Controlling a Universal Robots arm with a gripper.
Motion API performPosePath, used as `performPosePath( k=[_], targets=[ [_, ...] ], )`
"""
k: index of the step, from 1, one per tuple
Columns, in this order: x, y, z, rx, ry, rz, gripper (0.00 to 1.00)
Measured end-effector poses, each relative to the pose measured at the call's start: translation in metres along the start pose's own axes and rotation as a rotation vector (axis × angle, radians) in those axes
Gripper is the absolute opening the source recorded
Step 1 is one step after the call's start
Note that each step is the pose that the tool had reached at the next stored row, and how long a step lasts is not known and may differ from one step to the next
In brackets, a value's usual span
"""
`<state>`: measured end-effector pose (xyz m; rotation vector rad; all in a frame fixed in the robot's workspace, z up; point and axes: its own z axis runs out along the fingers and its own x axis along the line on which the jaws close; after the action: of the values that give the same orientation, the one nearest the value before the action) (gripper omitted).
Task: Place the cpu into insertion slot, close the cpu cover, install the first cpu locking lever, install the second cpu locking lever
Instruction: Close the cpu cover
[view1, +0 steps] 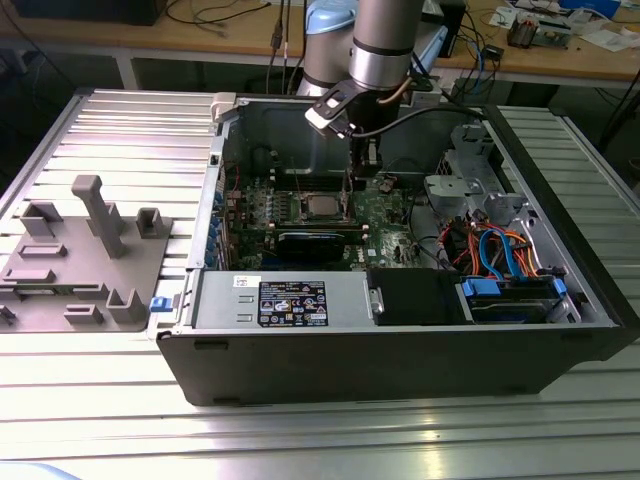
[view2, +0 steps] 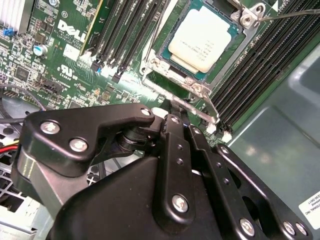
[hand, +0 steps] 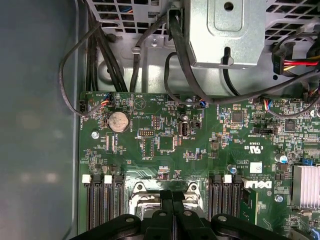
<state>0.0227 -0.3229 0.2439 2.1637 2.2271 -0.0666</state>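
The cpu (view2: 201, 40), silver top up, lies flat in the insertion slot (view2: 166, 49) on the green board; the exterior view shows the cpu (view1: 320, 207) inside the open case. The silvery cpu cover (view2: 154, 67) frames the chip. A thin wire locking lever (view2: 287, 15) sticks out at one corner. Another lever (view2: 207, 109) runs along the socket edge nearest my fingers. My gripper (view2: 172, 107) is shut, fingertips together right at that edge, beside this lever; whether they touch it is hidden. It hangs low over the board (view1: 362, 172), with black fingertips (hand: 168, 196) pressed together.
Black memory slots (view2: 127, 35) flank the socket on both sides. Cables and a metal bracket (hand: 227, 30) crowd the case wall beyond the board. A drive bay with blue and orange cables (view1: 500, 255) fills the exterior view's right. A grey fixture (view1: 90, 250) sits outside the case.
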Motion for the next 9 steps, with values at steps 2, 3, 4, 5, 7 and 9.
performPosePath(
  k=[2, 3, 4, 5, 7, 9],
  targets=[
    [0.0000, -0.0001, 0.0000, 0.0000, 0.0000, 0.000, 0.11],
    [0.0000, -0.0002, 0.0000, 0.0000, 0.0000, 0.000, 0.11],
    [0.0000, -0.0002, 0.0000, 0.0000, 0.0000, 0.000, 0.11],
    [0.0000, -0.0003, 0.0001, 0.0000, 0.0001, 0.000, 0.11],
    [0.0005, -0.0080, 0.0008, -0.0001, 0.0005, 0.000, 0.11],
    [0.0011, -0.0199, 0.0031, -0.0001, 0.0007, 0.000, 0.11]
  ],
)
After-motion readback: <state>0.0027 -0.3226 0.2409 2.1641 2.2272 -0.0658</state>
